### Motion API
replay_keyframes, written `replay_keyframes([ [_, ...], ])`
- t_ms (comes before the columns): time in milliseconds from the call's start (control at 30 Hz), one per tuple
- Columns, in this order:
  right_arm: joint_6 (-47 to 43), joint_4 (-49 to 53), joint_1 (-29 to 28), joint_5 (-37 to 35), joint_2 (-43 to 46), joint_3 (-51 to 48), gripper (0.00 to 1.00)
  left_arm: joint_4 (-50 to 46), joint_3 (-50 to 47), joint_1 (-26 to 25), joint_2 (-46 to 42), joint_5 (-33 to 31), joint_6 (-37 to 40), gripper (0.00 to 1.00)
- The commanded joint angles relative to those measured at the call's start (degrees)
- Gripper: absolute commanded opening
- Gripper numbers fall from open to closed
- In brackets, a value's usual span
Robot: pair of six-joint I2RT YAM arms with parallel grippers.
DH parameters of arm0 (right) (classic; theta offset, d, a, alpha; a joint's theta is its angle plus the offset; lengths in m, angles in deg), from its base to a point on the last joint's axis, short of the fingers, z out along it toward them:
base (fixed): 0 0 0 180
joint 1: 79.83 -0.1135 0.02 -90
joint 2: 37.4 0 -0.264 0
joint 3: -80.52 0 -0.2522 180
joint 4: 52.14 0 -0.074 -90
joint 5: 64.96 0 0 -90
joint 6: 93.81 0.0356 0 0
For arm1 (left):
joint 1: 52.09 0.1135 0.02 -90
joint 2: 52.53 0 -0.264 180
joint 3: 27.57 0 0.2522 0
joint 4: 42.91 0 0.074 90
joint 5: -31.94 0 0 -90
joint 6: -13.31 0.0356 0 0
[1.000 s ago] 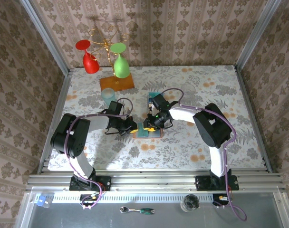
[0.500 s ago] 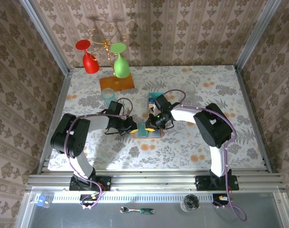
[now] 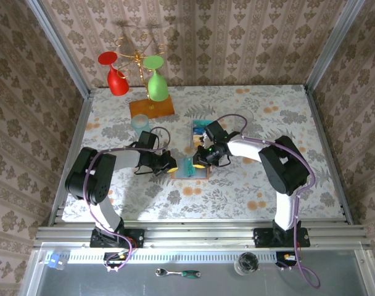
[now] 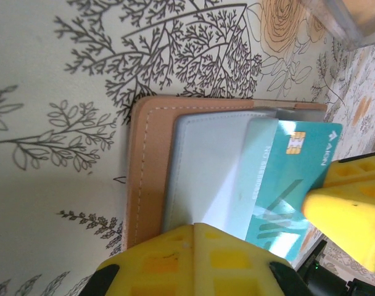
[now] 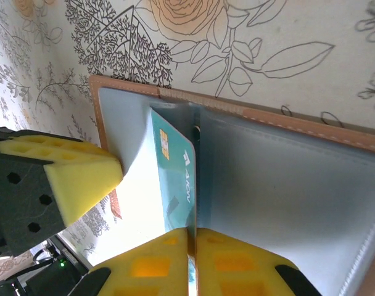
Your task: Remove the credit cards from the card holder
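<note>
We've got right tool [image 5: 192,243] closing on glossy teal card [image 5: 174,166], long axis along its fingers, chip end outward; left tool [image 4: 193,233] closed, pinning stitched tan leather card holder [image 4: 144,166].

floral table [image 3: 267,185], card holder [image 4: 147,172], glass rack [image 3: 151,108]

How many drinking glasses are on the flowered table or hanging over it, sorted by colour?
red glass: 1
green glass: 1
pale teal glass: 1
clear glass: 1
Total: 4
</note>
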Motion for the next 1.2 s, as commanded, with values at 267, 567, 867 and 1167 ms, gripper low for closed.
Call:
replay_keyframes([
  [267, -4.4, 6.7, 0.9, -2.9, 4.8, 0.1, 0.03, -3.2, -0.1, 0.3, 0.3, -1.0, 1.6, 0.00],
  [567, -14.2, 13.4, 1.6, -4.6, 5.6, 6.0, 0.00, -3.7, 1.9, 0.4, -1.5, -0.6, 1.8, 0.00],
  [867, -45.7, 29.3, 1.6, -11.2, 1.2, 17.8, 0.00, -4.0, 2.3, 0.8, -3.3, -0.5, 2.1, 0.03],
  [1167, -77.2, 41.1, 1.6, -22.4, -3.7, 31.0, 0.00, -5.8, 3.5, 1.3, -4.1, -0.3, 2.8, 0.08],
])
